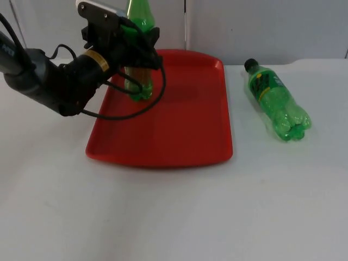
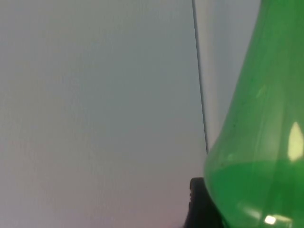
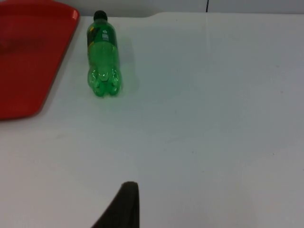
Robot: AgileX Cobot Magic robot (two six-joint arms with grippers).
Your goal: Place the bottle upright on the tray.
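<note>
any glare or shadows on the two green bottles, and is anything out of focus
Top view: the lying green plastic bottle shows small highlights at its base, and the upright green plastic bottle in the left gripper darkens the red plastic tray beside it. Left wrist view: that upright bottle is soft, with white glints. Right wrist view: the lying bottle casts a faint shadow on the white table.

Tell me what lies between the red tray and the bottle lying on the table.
Nothing: in the top view, bare white table separates the red tray from the lying bottle.

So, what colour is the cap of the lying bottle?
Black cap on the green lying bottle, clearest in the right wrist view.
</note>
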